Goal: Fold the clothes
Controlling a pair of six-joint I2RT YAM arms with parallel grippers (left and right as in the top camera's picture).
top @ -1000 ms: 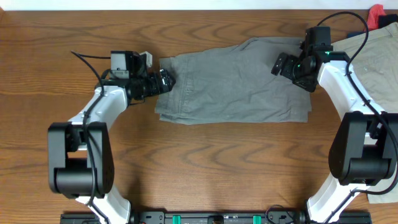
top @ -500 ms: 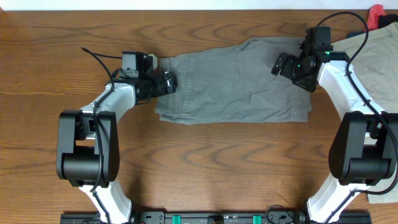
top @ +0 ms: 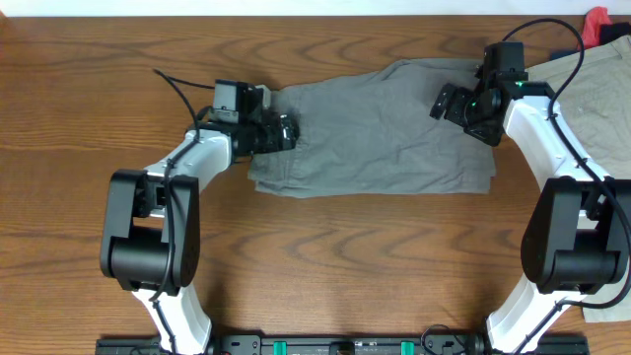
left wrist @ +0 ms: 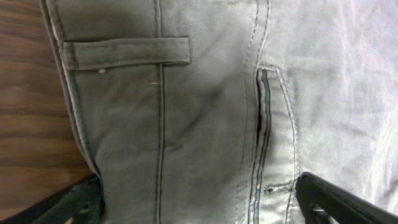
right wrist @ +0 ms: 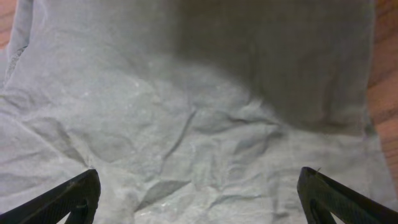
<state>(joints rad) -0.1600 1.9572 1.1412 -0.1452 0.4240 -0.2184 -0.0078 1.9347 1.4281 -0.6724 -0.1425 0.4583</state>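
Note:
The mid-grey shorts (top: pixel 380 143) lie spread across the wooden table, waistband at the left, legs at the right. My left gripper (top: pixel 278 131) is open over the waistband end; the left wrist view shows a belt loop (left wrist: pixel 124 51) and a stitched pocket (left wrist: pixel 264 130) between its fingers (left wrist: pixel 199 208). My right gripper (top: pixel 455 104) is open over the upper right part of the shorts; the right wrist view shows creased grey cloth (right wrist: pixel 199 137) between its fingers (right wrist: pixel 199 199). Khaki-beige trousers (top: pixel 596 94) lie at the right edge.
A red object (top: pixel 595 22) sits at the top right corner. Bare wooden table (top: pixel 325 266) extends in front of the shorts and to the left. Another pale garment (top: pixel 616 311) shows at the lower right edge.
My left gripper has moved right, from the table beside the waistband onto the waistband end of the shorts. The right arm has not moved.

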